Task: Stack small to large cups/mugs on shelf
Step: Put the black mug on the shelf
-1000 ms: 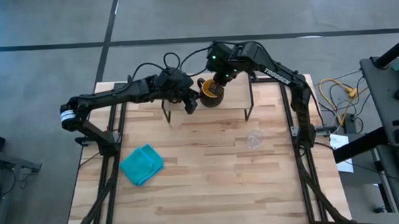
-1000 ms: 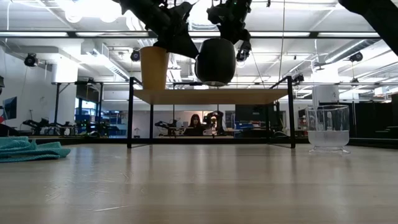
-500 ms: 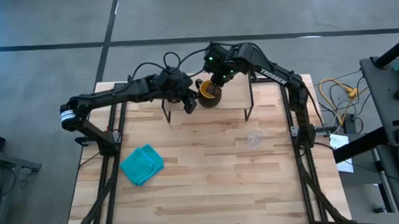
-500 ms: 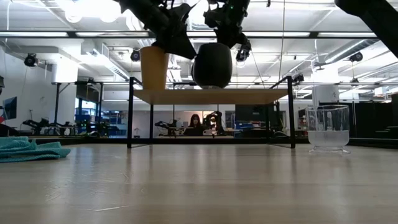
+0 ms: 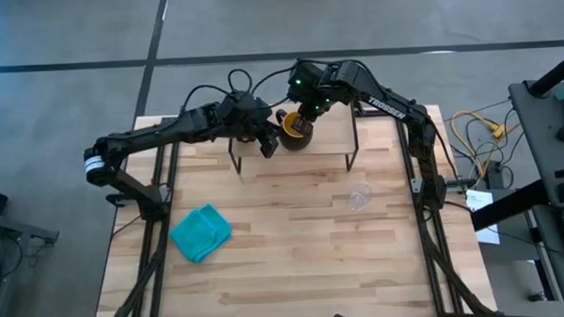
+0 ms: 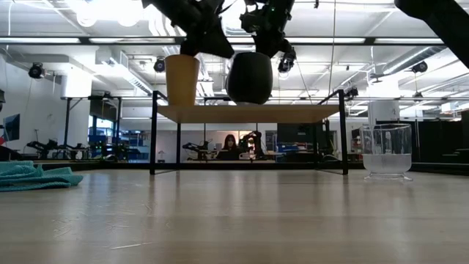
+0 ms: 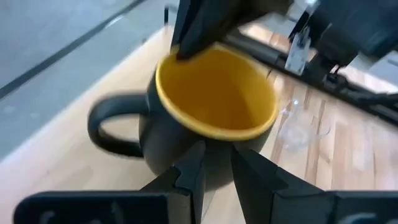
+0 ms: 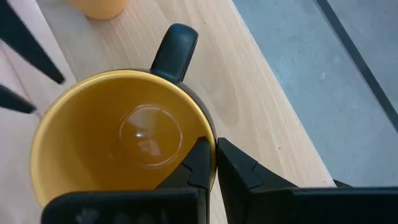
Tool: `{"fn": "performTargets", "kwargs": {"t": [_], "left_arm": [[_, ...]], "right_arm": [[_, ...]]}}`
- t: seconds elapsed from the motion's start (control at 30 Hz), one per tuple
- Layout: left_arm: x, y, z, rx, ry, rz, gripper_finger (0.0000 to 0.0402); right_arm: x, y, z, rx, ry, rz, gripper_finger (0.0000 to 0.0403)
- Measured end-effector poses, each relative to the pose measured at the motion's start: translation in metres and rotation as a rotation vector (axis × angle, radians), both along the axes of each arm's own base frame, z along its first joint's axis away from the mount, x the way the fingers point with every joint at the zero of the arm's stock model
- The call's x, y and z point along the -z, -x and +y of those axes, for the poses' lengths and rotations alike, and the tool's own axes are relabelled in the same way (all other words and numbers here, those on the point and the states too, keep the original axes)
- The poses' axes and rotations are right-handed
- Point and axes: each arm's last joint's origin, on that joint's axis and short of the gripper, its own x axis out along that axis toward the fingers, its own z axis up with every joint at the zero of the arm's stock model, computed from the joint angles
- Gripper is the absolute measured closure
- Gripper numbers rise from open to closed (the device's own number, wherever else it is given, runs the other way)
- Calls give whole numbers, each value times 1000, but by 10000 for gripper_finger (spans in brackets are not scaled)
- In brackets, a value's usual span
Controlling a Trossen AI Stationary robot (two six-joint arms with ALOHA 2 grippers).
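Observation:
The dark mug (image 5: 298, 132) with a yellow-orange inside sits upright at the shelf board (image 6: 249, 113), handle (image 8: 174, 42) level. My right gripper (image 8: 214, 155) is shut on its rim. The handleless yellow-orange cup (image 6: 182, 79) stands on its base on the shelf, left of the mug in the low view. My left gripper (image 7: 217, 155) hovers open beside the mug, above the shelf and touching nothing. The clear glass (image 5: 359, 195) stands on the table off the shelf. My right gripper pinches the mug's rim (image 8: 208, 134), about a quarter turn round from the handle, with one finger inside and one outside. The fingers come from above, pointing down. The mug stays upright with its base (image 6: 250, 100) at the shelf board; whether it rests there, I cannot tell.
A teal cloth (image 5: 201, 232) lies on the table's near left part. The shelf's thin black legs (image 6: 153, 136) stand on the tabletop. Shelf room shows to the right of the mug (image 6: 308, 111) in the low view. A person sits far behind the table.
My right gripper has carried the mug a little toward the yellow-orange cup and slightly lower onto the shelf board. My left gripper has risen a little above the shelf.

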Motion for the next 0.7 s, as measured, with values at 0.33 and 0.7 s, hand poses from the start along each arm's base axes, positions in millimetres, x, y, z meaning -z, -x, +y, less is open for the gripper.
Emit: {"fn": "performTargets", "kwargs": {"t": [0.33, 0.7], "left_arm": [[-42, 16, -6, 18, -79, -109, 338], [-71, 39, -15, 22, -129, -201, 338]], "right_arm": [[9, -5, -3, -7, -5, 23, 392], [9, -4, -6, -1, -9, 23, 384]]}}
